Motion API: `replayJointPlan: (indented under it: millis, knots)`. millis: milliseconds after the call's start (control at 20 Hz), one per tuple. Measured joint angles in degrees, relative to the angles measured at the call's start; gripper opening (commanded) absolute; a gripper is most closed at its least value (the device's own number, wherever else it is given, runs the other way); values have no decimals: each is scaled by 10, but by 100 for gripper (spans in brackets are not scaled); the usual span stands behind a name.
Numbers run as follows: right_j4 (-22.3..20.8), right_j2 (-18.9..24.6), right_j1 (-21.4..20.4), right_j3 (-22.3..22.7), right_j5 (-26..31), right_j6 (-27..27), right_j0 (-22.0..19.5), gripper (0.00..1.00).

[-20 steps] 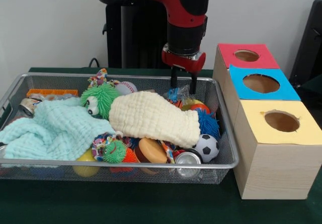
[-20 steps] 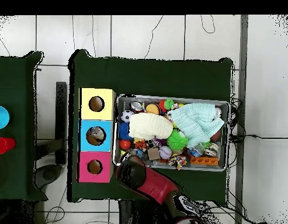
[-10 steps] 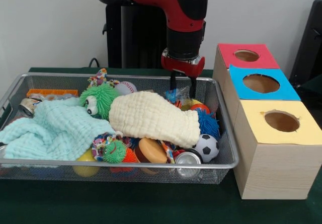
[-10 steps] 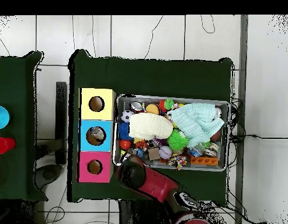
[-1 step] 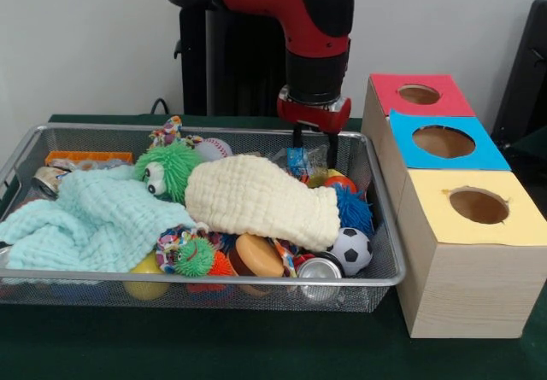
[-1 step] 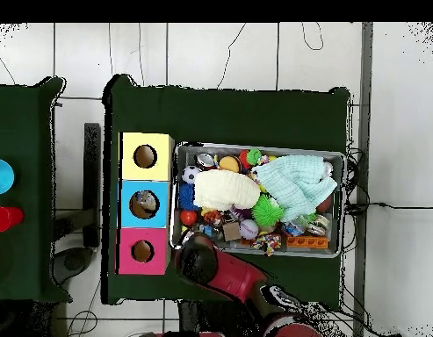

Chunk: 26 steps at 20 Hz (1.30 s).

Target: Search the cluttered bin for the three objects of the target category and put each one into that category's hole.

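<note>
Wire-mesh bin (image 5: 389, 252) (rectangular) holds a quilted cream cloth (image 5: 256, 199), spiky balls

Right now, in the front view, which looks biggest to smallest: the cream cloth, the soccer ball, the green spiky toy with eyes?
1. cream cloth, clearly largest.
2. green spiky toy.
3. soccer ball, smallest, though it lies nearer the camera.
</note>
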Motion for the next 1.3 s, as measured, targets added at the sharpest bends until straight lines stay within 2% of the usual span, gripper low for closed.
replayJointPlan:
  millis: [200,500,550,1300]
  knots:
    - [-14,3,18,-8,-24,0,-1,100]
    - [-42,4,21,-5,-51,0,-1,100]
    - [-46,3,21,-4,-52,0,-1,0]
    - [-52,3,20,-4,-52,0,0,0]
